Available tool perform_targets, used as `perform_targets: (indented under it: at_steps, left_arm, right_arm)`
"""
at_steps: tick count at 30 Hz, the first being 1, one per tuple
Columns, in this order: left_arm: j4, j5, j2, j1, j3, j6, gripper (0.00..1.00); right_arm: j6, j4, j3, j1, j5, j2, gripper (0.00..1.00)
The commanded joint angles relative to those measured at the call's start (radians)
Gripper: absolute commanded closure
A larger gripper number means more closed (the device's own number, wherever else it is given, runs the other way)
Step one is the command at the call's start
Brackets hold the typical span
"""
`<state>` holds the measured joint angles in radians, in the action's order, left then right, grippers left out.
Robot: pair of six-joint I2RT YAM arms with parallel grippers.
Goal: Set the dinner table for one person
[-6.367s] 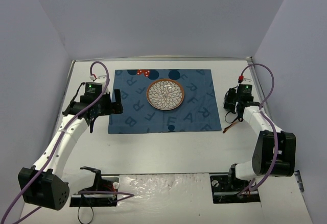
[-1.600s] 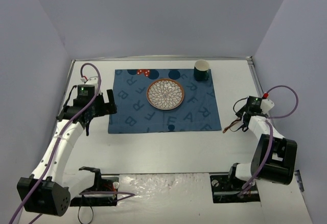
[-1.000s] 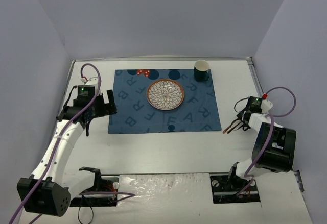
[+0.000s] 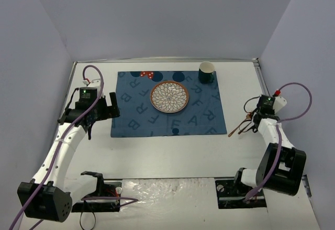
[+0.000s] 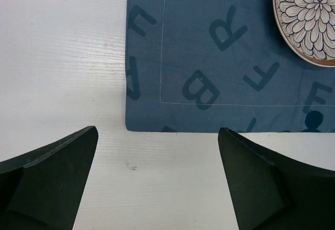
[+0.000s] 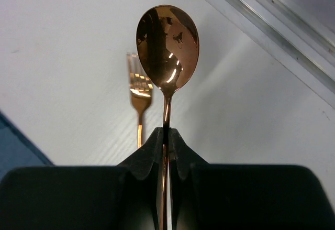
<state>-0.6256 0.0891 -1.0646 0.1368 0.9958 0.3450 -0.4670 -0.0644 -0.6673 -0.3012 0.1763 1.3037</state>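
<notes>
The white dinner table [image 4: 172, 151] carries a dark blue letter-printed placemat [image 4: 136, 117] with a flower-patterned plate [image 4: 169, 97] at its middle and a dark green cup [image 4: 205, 72] at its far right corner. My right gripper [image 6: 166, 131] is shut on the handle of a copper spoon [image 6: 167, 44], held off the table to the right of the mat [image 4: 252, 121]. A copper fork [image 6: 140, 91] lies on the table just beyond it. My left gripper [image 5: 158, 130] is open and empty over the mat's near left corner [image 4: 112, 107].
A metal rail [image 6: 272, 31] edges the table on the right, close to the spoon. Grey walls enclose the table on three sides. The arm bases [image 4: 99, 193] sit at the near edge.
The cup now stands on the mat's far right corner. My right gripper has come over to the cutlery, closed on the spoon and shifted slightly right. The left arm drew back a little.
</notes>
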Motion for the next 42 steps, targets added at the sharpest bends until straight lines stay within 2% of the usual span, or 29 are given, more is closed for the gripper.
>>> perform_targets:
  at_steps: [1,4,9,17,21,27,42]
  left_arm:
    - [0.021,0.003,0.000,0.004,0.043,-0.003,0.03]
    - [0.021,-0.003,0.000,0.003,0.043,-0.003,0.03]
    - [0.021,-0.014,0.002,-0.006,0.042,-0.003,0.03]
    - [0.023,-0.020,0.000,-0.011,0.038,-0.004,0.03]
    - [0.022,-0.025,-0.003,-0.012,0.040,-0.005,0.03]
    - [0.021,-0.031,-0.005,-0.013,0.038,-0.006,0.03]
    - [0.024,-0.032,-0.011,-0.017,0.037,-0.005,0.03]
  right_arm:
    - [0.037,-0.007,-0.092,0.181,0.090,-0.060,1.00]
    - [0.052,0.009,-0.147,0.248,0.066,-0.036,1.00]
    - [0.108,0.060,-0.306,0.440,0.018,0.124,1.00]
    - [0.179,0.106,-0.456,0.589,-0.033,0.346,1.00]
    - [0.199,0.109,-0.493,0.618,-0.071,0.453,1.00]
    - [0.236,0.101,-0.506,0.628,-0.090,0.526,1.00]
    - [0.228,0.074,-0.486,0.626,-0.091,0.550,1.00]
